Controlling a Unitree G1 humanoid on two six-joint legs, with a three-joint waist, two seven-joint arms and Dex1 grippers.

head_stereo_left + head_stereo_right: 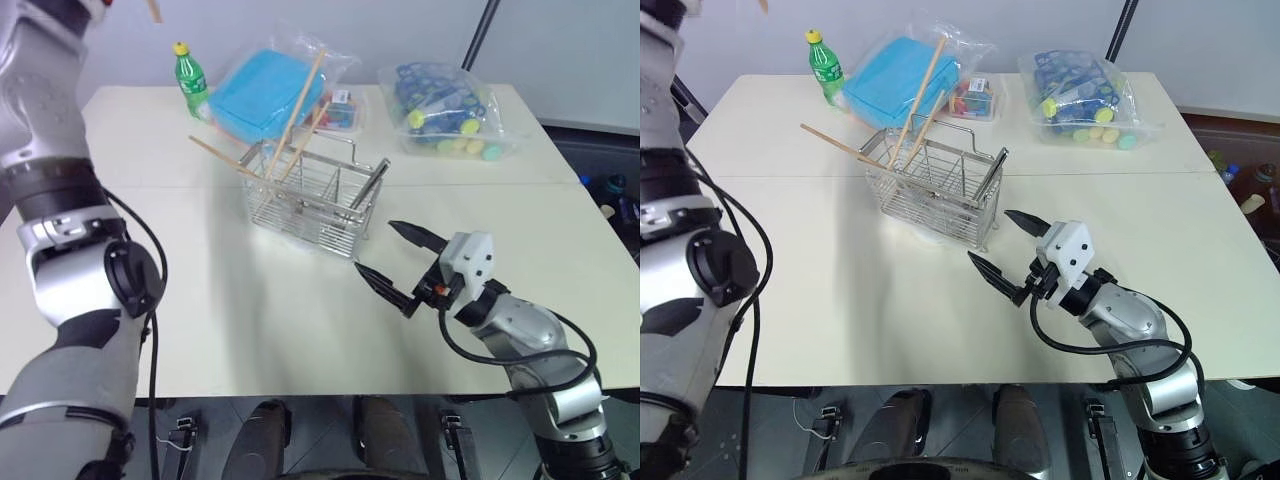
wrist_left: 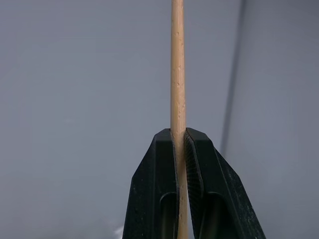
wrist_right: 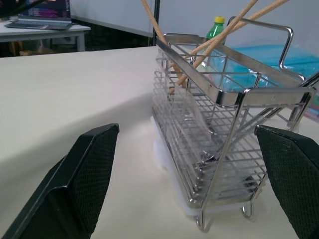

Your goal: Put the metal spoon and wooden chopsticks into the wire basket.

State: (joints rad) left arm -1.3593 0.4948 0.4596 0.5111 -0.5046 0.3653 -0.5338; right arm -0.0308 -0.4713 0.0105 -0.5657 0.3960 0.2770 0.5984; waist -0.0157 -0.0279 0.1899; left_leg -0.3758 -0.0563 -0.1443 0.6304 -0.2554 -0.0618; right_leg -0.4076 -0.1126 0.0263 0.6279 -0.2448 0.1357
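- The wire basket stands on the table, just past the tips of the right gripper's fingers.
- Three chopsticks lean in the basket. Their lower ends are inside it, at the end far from the right fingers, and their tops stick out above the rim.
- The spoon leans in the basket too, at the end nearer the right fingers. Its handle pokes up over the rim.
- The left gripper is up high, well above the basket. Its two black fingers are squeezed tight on one more chopstick. The stick runs up between the fingers and goes on past their tips.
- The right gripper hangs low over the table, near the basket but not touching it. Its fingers are spread wide apart and hold nothing. The basket sits in the gap in front of them.
- Farther from the fingers, behind the basket, there is a green bottle with a yellow cap.
- Next to the bottle lies a clear bag with a blue sponge in it.
- Another clear bag holds colorful toys, well apart from the basket.
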